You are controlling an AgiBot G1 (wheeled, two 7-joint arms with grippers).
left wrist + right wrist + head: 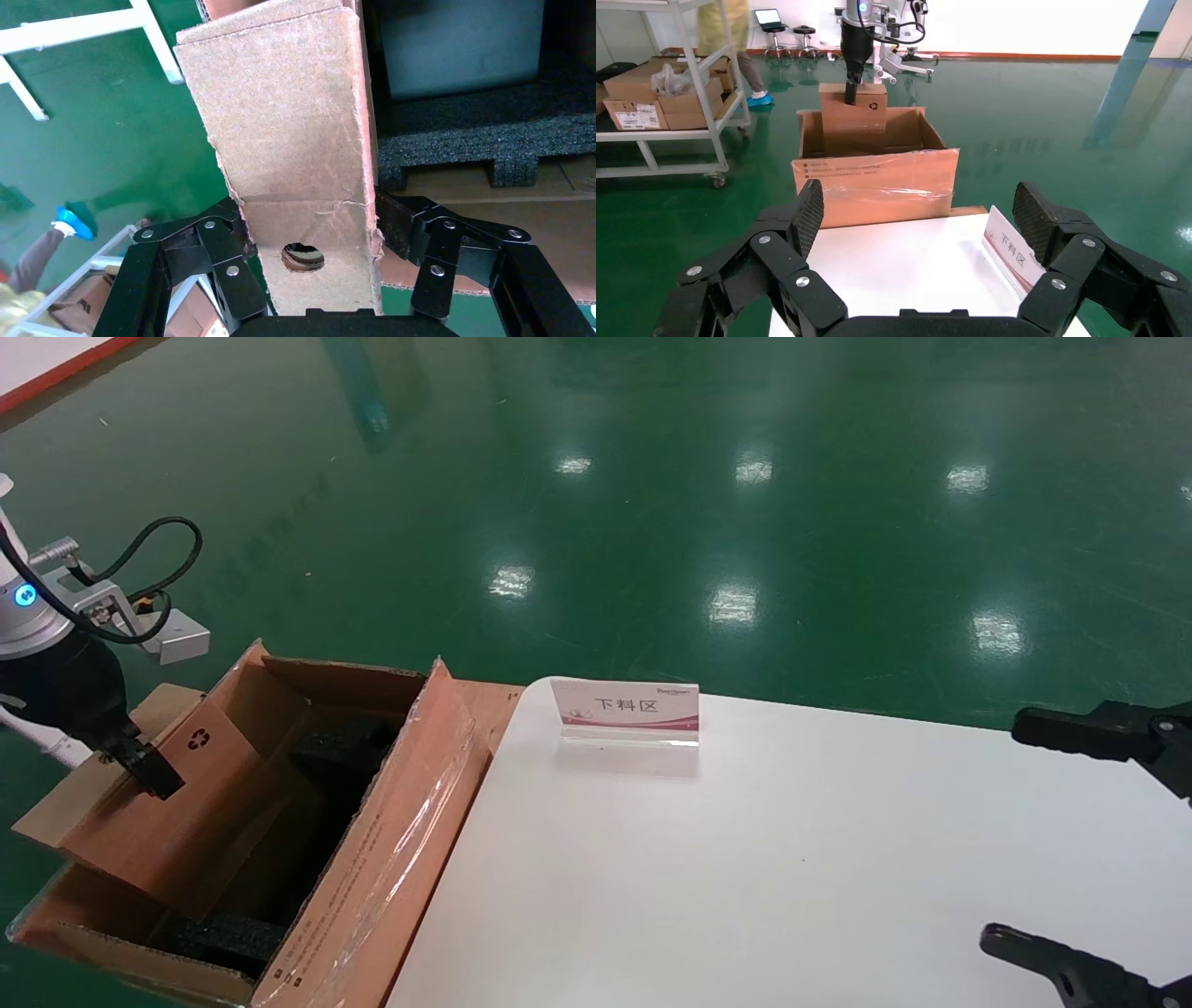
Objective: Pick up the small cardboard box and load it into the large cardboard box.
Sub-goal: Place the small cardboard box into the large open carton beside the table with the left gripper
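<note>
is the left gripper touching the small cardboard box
Touching. The left wrist view shows the left gripper with both fingers pressed against opposite faces of the small cardboard box, no gap either side.

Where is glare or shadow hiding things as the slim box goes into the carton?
Head view: ceiling lights glare off the green floor; tape on the large cardboard box shines. Left wrist view: the left gripper clamps the small cardboard box; the foam sits in shadow. Right wrist view: evenly lit.
</note>
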